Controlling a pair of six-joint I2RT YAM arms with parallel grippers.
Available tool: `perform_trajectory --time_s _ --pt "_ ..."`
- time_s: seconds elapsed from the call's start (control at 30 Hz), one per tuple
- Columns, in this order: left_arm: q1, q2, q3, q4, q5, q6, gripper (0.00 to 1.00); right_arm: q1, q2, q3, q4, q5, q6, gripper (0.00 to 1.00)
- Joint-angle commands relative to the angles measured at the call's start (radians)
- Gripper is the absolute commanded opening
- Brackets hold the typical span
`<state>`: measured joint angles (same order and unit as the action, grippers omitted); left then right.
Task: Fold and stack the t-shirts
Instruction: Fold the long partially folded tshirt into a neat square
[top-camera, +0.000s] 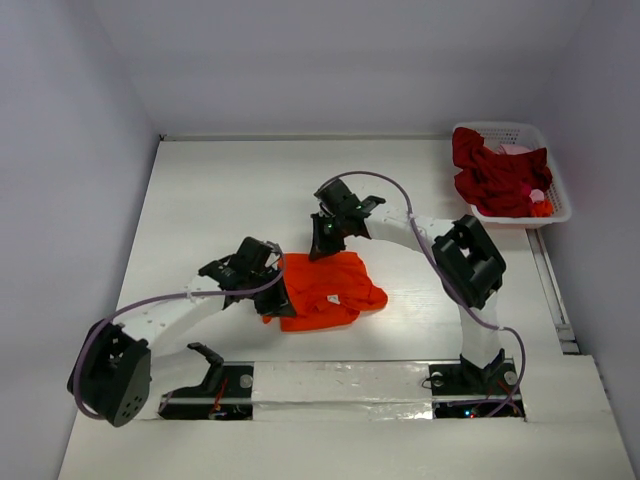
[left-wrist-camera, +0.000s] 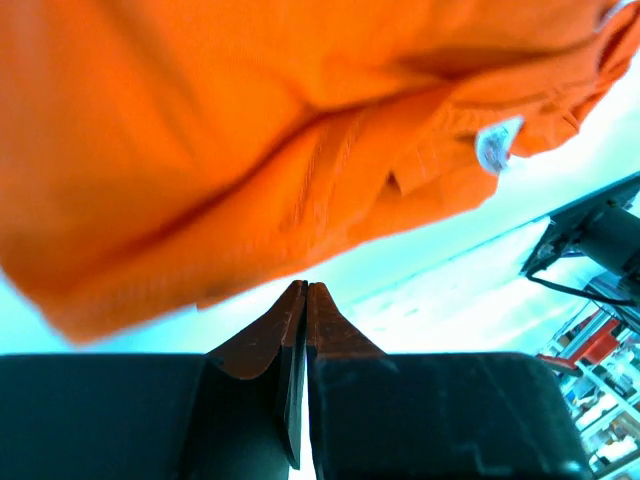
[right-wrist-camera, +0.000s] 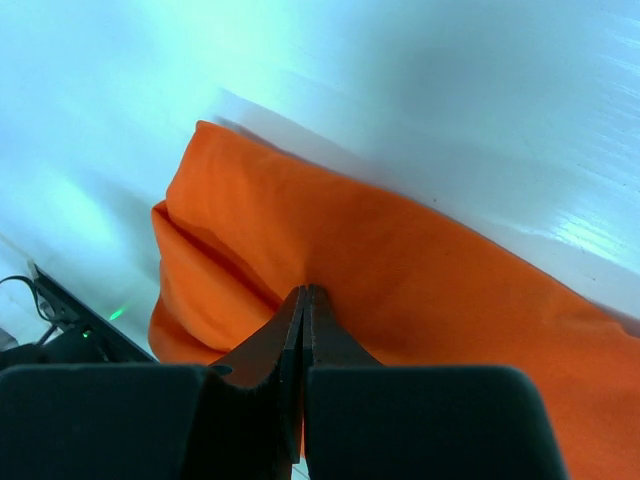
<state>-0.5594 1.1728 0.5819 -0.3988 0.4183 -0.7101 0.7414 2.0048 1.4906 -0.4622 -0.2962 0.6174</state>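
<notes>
A bright orange t-shirt lies bunched and partly folded on the middle of the white table. My left gripper is at the shirt's left edge. In the left wrist view it is shut with nothing between the jaws, and the orange t-shirt sits just beyond the tips. My right gripper is at the shirt's far left corner. Its shut tips press into a crease of the orange t-shirt. More t-shirts, dark red and pinkish, are heaped in the basket.
The white lattice basket stands at the far right corner of the table, against the right wall. A raised white strip runs along the near edge between the two arm bases. Grey walls close in the left, back and right.
</notes>
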Motion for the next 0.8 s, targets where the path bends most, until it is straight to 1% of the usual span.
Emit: perform_trajectory --time_s 0.0,0.1,0.23,0.27,0.37,0.4,0.5,0.67,0.77 --pt "-0.002 -0.067 0.029 -0.075 -0.029 -0.028 0.00 0.010 0.000 0.039 0.002 -0.014 -0.008 0.00" --pt "-0.002 -0.009 0.071 -0.060 -0.035 -0.023 0.00 0.010 -0.024 0.019 -0.003 -0.018 -0.018 0.00" --pt "-0.002 0.021 0.169 -0.038 -0.059 -0.026 0.00 0.010 -0.075 -0.007 -0.026 0.034 -0.042 0.00" --pt "-0.002 0.046 0.205 -0.035 -0.065 -0.023 0.00 0.010 -0.084 -0.012 -0.030 0.038 -0.047 0.00" --pt "-0.002 0.111 0.246 -0.023 -0.088 -0.003 0.00 0.010 -0.116 -0.050 -0.024 0.035 -0.044 0.00" --pt "-0.002 0.148 0.249 0.004 -0.093 -0.003 0.00 0.010 -0.121 -0.062 -0.010 0.032 -0.032 0.00" --pt "-0.002 0.179 0.253 0.066 -0.105 -0.025 0.00 0.010 -0.144 -0.122 0.014 0.028 -0.015 0.00" --pt "-0.002 0.255 0.257 0.098 -0.134 -0.019 0.00 0.010 -0.181 -0.205 0.042 0.031 -0.004 0.00" --pt "-0.002 0.287 0.251 0.130 -0.147 -0.020 0.00 0.010 -0.184 -0.227 0.051 0.031 -0.005 0.00"
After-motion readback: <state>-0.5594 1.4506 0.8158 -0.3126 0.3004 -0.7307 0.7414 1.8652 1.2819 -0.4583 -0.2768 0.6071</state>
